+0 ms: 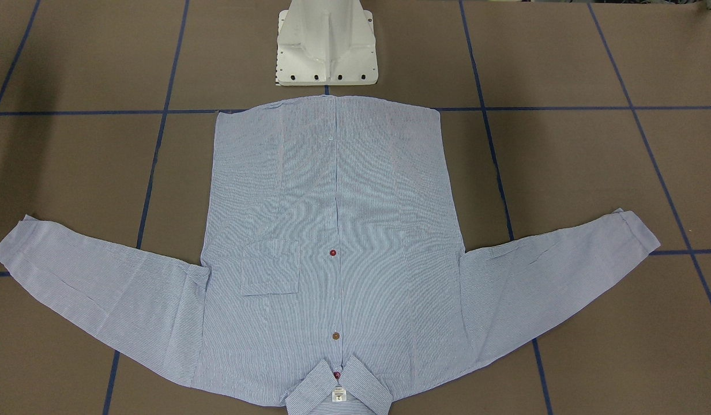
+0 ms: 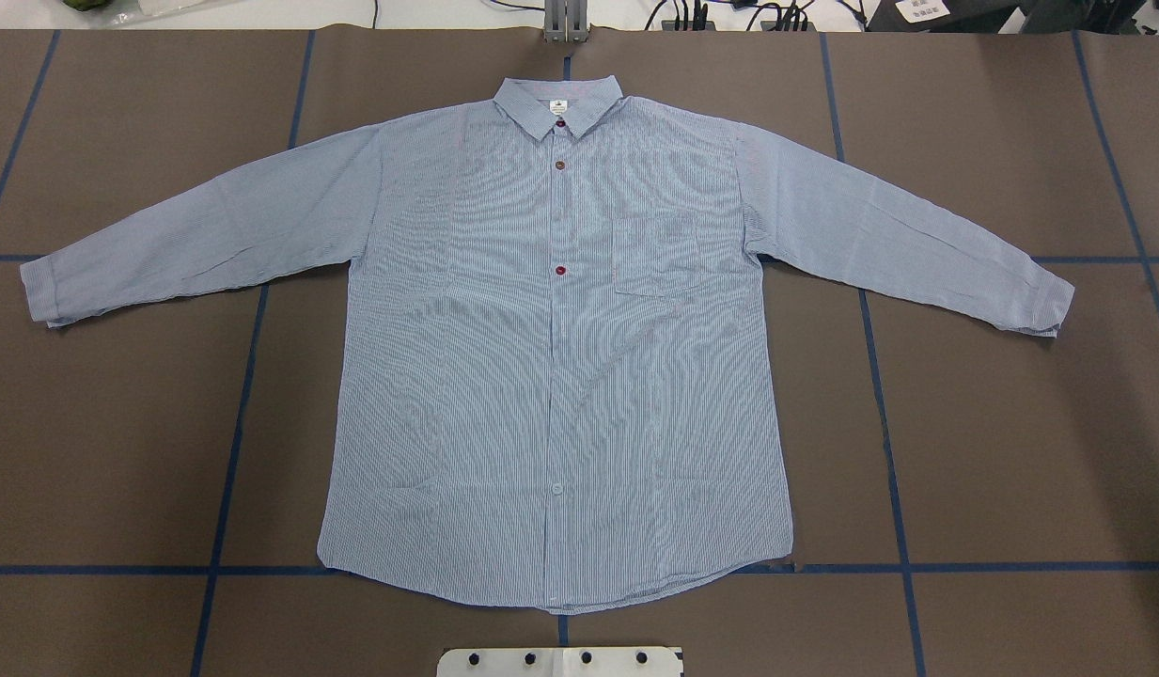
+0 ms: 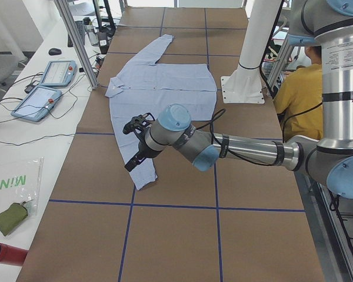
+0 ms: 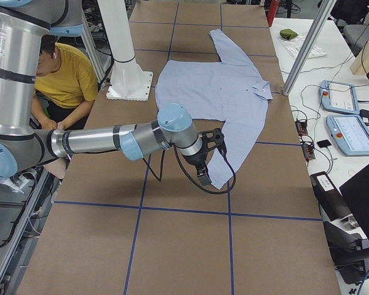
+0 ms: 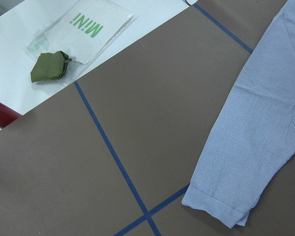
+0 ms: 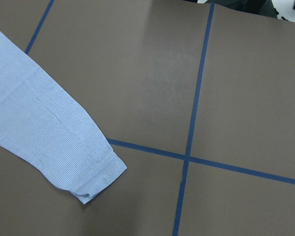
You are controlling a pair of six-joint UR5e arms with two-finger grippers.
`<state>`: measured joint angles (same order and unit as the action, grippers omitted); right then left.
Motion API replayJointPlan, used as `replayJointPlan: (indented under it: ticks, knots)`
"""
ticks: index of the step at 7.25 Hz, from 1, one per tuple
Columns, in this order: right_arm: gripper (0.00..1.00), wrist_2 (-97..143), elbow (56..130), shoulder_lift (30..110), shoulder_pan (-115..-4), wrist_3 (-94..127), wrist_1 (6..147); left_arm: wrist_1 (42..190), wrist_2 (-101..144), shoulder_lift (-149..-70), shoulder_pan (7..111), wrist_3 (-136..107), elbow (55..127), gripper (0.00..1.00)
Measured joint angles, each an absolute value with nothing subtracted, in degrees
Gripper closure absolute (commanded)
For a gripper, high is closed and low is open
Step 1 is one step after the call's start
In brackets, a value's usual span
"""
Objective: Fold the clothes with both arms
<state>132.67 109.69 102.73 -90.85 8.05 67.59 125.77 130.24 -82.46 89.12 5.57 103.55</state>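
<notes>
The clothes are one light blue striped shirt [image 2: 551, 376] lying flat and face up on the brown table, both sleeves spread out. Its collar [image 1: 338, 392] lies far from the pedestal. In the exterior left view my left gripper [image 3: 131, 164] hangs over the near sleeve, close to its cuff [image 3: 142, 182]. That cuff [image 5: 216, 209] lies flat in the left wrist view. My right gripper [image 4: 203, 177] hovers over the other sleeve, whose cuff [image 6: 98, 177] lies flat too. Both grippers appear only in the side views, so I cannot tell whether they are open or shut.
The white pedestal [image 1: 326, 46] stands just beyond the shirt's hem. Blue tape lines [image 2: 241, 376] cross the table. A person in yellow [image 4: 67, 77] sits behind the robot. Tablets [image 3: 47, 88], a green pouch [image 5: 49, 66] and a red item [image 3: 6, 254] lie on the white side bench.
</notes>
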Motion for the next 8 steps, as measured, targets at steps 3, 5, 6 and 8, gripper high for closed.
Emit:
replayJointPlan:
  ticks: [3, 5, 6, 8]
  knots:
    - [0.00, 125.7, 104.8, 102.3, -78.2, 34.0, 49.3, 127.4, 131.1, -82.1, 89.1, 5.6, 102.6, 0.00]
    - [0.04, 110.1, 101.1, 102.4, -62.5, 53.1, 36.3, 127.6, 131.3, -82.0, 89.2, 5.7, 102.6, 0.00]
    - [0.08, 104.0, 97.8, 102.5, -57.1, 58.3, 30.4, 127.8, 131.3, -82.0, 89.2, 5.8, 102.6, 0.00]
    - [0.26, 95.6, 92.2, 102.5, -50.7, 63.4, 22.2, 128.2, 131.3, -81.9, 89.2, 5.8, 102.6, 0.00]
